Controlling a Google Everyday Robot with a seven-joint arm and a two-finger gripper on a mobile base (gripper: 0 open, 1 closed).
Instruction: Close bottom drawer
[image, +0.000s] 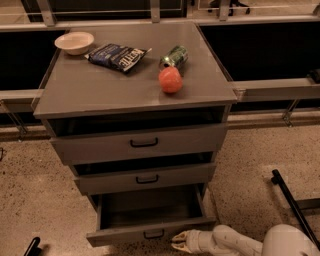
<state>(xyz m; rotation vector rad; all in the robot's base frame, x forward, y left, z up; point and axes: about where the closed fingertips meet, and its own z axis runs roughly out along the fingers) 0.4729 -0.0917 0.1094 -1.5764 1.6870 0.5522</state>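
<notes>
The bottom drawer (125, 234), the lowest of three in a grey metal cabinet, stands pulled well out toward the camera. Its deep grey box is open to view from above, and the small black handle (153, 234) sits in the middle of its flat front. Above it, the grey middle drawer (145, 178) and the wider grey top drawer (142, 143) each carry a similar black handle and sit far less extended, with a dark gap showing over each front.

The robot's cream-tipped claw (181, 241), on a white jointed arm (235, 242), reaches in from the lower right. It hovers low, just below the bottom drawer's front, a little right of its handle, tips pointing left. The claw is partly open and closing, but I cannot tell whether it touches the front. Nothing is seen in its grasp.

On the flat grey counter (100, 95) that tops the cabinet:
- a shallow cream bowl (74, 42) at the far left corner
- a crinkled dark blue snack bag (117, 56) just to the right of the bowl, near the far edge
- a green can (174, 56) lying on its side, toward the far right
- a round orange-red fruit (170, 80) just in front of the can, closer to the near edge

A black bar (295, 205) lies slanted on the speckled floor (40, 200) to the cabinet's right.
</notes>
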